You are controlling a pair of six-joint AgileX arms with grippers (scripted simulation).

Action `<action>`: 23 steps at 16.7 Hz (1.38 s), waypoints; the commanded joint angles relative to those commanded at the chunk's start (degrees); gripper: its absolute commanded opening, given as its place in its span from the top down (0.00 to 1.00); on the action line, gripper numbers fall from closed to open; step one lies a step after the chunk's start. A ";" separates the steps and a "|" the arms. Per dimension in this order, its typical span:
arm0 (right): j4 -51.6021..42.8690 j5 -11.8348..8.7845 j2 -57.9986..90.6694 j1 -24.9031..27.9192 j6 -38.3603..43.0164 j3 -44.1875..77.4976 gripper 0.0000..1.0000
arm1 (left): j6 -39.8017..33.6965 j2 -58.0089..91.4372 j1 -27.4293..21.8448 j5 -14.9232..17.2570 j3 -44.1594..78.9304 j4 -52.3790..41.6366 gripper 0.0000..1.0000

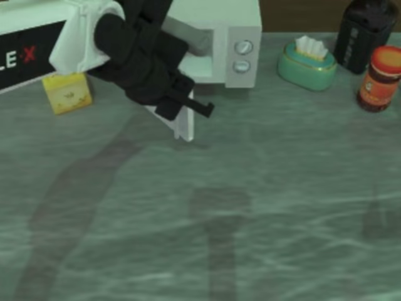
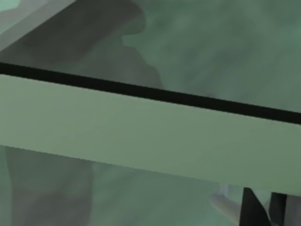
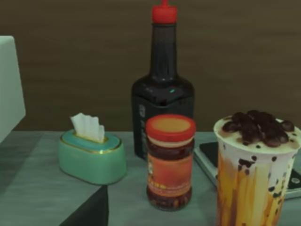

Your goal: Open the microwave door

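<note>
The white microwave [image 1: 241,37] stands at the back of the table, its two knobs facing front. The microwave door [image 1: 186,125] is swung far out toward the table's front, leaving the cavity showing. My left arm reaches over it, and the left gripper [image 1: 199,106] sits at the door's free end, shut on it. In the left wrist view the door [image 2: 141,127] is a pale band across the frame, with the dark fingertips [image 2: 254,212] at its lower corner. Only a dark tip of my right gripper [image 3: 94,214] shows; that arm is out of the top view.
A yellow box [image 1: 66,93] sits left of the microwave. To its right are a green tissue box [image 1: 307,63], a dark sauce bottle [image 1: 366,31] and a red-lidded jar [image 1: 380,78]. A bubble-tea cup [image 3: 254,169] and a phone [image 3: 209,155] stand near the right arm.
</note>
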 joint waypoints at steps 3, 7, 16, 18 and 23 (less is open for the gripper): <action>0.00 0.00 0.00 0.00 0.00 0.00 0.00 | 0.00 0.00 0.00 0.00 0.00 0.00 1.00; 0.00 0.00 0.00 0.00 0.00 0.00 0.00 | 1.83 -0.56 0.49 1.36 -0.98 -0.04 1.00; 0.00 0.00 0.00 0.00 0.00 0.00 0.00 | 9.46 -3.25 3.43 5.33 -4.01 -0.43 1.00; 0.00 0.00 0.00 0.00 0.00 0.00 0.00 | 9.46 -3.25 3.43 5.33 -4.01 -0.43 1.00; 0.00 0.00 0.00 0.00 0.00 0.00 0.00 | 9.46 -3.25 3.43 5.33 -4.01 -0.43 1.00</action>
